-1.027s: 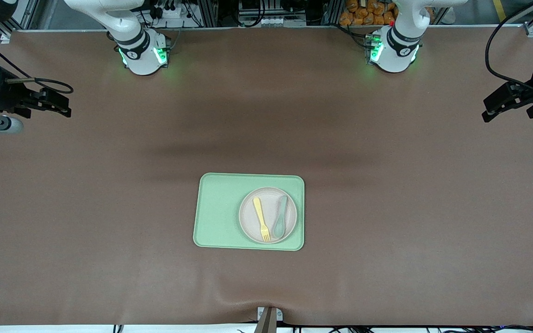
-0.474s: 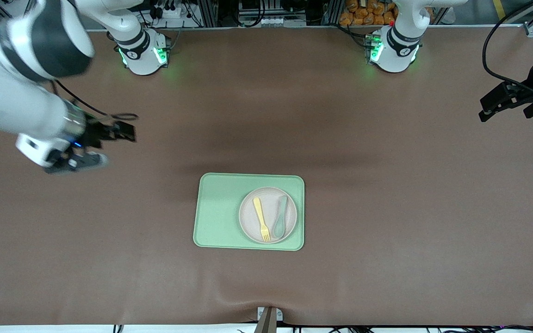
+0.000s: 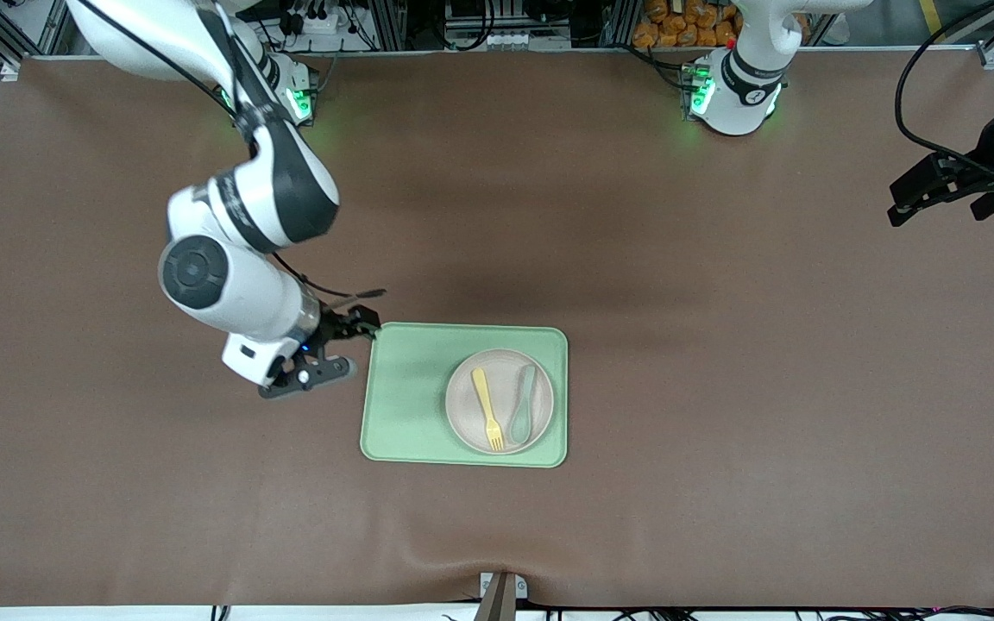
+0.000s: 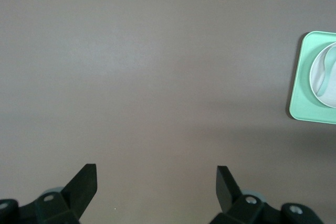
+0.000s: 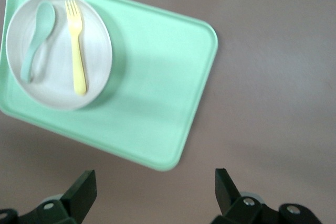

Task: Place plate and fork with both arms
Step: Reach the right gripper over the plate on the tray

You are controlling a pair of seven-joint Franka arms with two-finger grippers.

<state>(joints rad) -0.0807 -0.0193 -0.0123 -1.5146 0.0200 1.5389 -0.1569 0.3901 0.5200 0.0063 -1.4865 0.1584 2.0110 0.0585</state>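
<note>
I see the tray (image 3: 415, 397) mid-table; plate (image 3: 500, 401) on its left-arm end, fork (image 3: 488, 410) and spoon (image 3: 523, 403) lying on the plate. Right gripper (image 3: 357, 332) over the table at the tray's corner, fingers spread, empty. Left gripper (image 3: 924, 194) over the table's left-arm end, also spread, empty.

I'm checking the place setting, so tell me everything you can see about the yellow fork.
The fork is small, yellow and looks like plastic, with short tines and a slim handle. It lies flat on the round off-white plate, beside a grey-green spoon, tines pointing toward the front camera. Neither gripper touches it.
</note>
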